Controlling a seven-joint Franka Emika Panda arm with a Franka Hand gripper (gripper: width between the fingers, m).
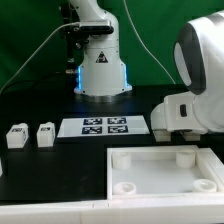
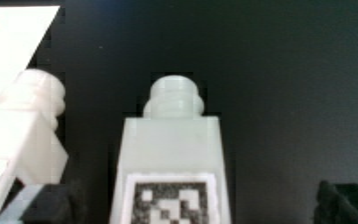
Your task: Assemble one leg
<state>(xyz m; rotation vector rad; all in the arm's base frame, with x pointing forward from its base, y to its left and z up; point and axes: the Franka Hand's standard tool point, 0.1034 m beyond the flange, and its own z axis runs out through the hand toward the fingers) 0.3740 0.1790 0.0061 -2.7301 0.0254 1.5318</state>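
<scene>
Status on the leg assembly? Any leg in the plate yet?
Done: nothing visible. Corner holes seen in the plate are empty; two legs lie loose at the exterior view's left. In hand: the gripper is open, a tagged leg framed between its fingers, not gripped; another leg beside it. Left: grasp, carry to the plate, seat in a hole.

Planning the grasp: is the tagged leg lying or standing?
Lying: the leg stretches along the black table, tag toward the wrist camera.
</scene>
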